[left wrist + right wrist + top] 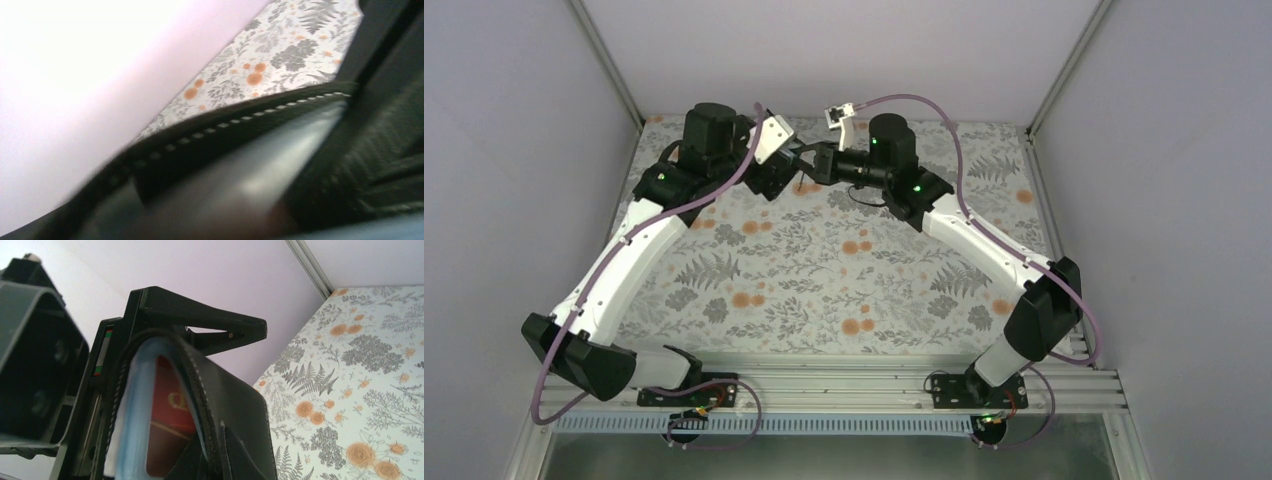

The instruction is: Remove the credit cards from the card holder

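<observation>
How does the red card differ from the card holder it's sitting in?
The red card is glossy red with a yellowish marking; the card holder is dark outside with light stitching, pale blue inside. The red card is tucked in, partly showing; the card holder bows open around it. Both are raised above the flowered table.
</observation>
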`<state>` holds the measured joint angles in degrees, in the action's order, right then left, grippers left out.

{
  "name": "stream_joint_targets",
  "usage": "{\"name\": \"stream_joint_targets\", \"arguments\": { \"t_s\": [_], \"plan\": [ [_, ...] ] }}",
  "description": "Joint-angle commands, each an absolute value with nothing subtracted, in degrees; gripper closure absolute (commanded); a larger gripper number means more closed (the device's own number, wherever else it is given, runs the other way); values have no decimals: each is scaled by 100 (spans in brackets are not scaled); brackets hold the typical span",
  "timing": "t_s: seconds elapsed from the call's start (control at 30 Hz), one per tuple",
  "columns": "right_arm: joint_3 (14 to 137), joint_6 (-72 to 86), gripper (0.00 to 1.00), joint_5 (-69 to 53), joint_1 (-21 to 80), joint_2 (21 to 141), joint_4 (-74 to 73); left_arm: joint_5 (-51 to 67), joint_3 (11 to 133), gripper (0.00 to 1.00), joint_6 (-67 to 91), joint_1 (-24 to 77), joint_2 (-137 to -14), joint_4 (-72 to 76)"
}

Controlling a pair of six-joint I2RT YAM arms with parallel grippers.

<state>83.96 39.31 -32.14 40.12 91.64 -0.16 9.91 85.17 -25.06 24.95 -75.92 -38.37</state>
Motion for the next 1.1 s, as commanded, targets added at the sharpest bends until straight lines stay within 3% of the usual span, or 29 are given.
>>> {"name": "stream_joint_targets", "arguments": {
  "t_s": [0.0,0.33,0.9,1.07],
  "plan": [
    [8486,3874,96,-3362,4056,8885,17,-1,9033,0,-2411,2432,-7736,-3543],
    [8497,3327,96,-3480,3772,8702,-587,1601,9108,0,-2784,2113,-7130,-4368],
    [8911,2606,96,-4232,3765,8825,-1074,1995,9149,0,-3009,1862,-7048,-4668],
    [8917,2402,96,-4333,3668,8762,-1204,2166,9155,19,-3103,1796,-6928,-4886]
  ]
}}
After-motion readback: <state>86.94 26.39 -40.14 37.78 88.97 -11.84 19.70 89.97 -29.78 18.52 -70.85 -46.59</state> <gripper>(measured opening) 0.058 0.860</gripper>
